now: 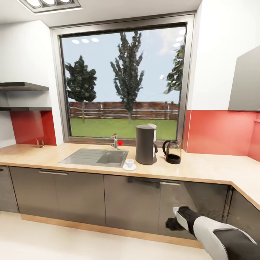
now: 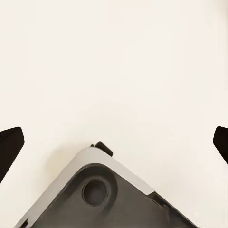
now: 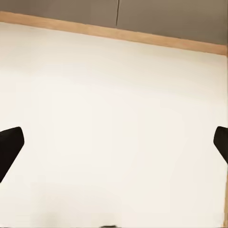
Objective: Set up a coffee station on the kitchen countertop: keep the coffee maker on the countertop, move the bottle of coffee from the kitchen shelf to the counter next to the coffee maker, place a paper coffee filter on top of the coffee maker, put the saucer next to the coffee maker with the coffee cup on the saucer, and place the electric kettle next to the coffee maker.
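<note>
1. Long light wood counter under a big window, with a steel sink set in and dark grey cabinet fronts below.
2. Coffee maker upright on the counter, just right of the sink; something white and thin on its flat top at the back, too small to identify.
3. Coffee cup sitting on the saucer, just left-front of the coffee maker, near the counter's front edge.
4. Electric kettle on the counter just right of the coffee maker, close but apart.
5. Right end effector low in front of the cabinets, well below and apart from everything on the counter; in the right wrist view, 2 dark fingertips far apart at the frame's sides, released, nothing between them, pale floor beyond.
6. Left end effector likewise spread wide and released in the left wrist view, over the floor and a grey part of the robot's base.
7. Dark wall shelves at far left.
</note>
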Motion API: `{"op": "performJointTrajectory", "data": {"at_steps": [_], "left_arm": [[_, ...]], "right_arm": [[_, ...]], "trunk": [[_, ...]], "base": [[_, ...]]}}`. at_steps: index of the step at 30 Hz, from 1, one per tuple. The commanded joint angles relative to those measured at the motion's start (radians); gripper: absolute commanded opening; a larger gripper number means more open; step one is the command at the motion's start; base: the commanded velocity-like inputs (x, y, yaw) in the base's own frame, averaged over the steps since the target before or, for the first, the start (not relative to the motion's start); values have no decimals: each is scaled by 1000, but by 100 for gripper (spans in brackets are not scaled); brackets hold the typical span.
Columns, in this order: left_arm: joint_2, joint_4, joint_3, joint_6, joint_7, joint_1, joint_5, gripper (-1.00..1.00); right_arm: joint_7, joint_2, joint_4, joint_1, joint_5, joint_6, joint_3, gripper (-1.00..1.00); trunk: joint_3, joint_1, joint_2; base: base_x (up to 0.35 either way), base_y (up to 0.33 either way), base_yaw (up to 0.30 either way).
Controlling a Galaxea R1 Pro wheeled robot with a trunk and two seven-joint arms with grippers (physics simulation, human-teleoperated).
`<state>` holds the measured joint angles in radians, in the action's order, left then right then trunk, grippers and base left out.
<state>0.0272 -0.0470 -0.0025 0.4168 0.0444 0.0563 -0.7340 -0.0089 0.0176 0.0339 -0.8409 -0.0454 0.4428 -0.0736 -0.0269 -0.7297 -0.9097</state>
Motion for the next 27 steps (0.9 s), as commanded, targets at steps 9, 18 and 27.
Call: {"op": "performJointTrajectory", "data": {"at_steps": [9,18,27], "left_arm": [[-49,-71,-1,2,8,0,-7,100],[-49,-91,-2,-2,7,0,-5,100],[-46,-101,5,3,7,0,-13,100]], "right_arm": [[25,1,3,451,200,-419,-6,100],[27,2,3,542,204,-554,-6,100],[30,8,-1,548,208,-618,-5,100]], "trunk": [[-1,0,-1],[-1,0,-1],[-1,0,-1]], "base": [[0,0,0],[0,0,0],[0,0,0]]}}
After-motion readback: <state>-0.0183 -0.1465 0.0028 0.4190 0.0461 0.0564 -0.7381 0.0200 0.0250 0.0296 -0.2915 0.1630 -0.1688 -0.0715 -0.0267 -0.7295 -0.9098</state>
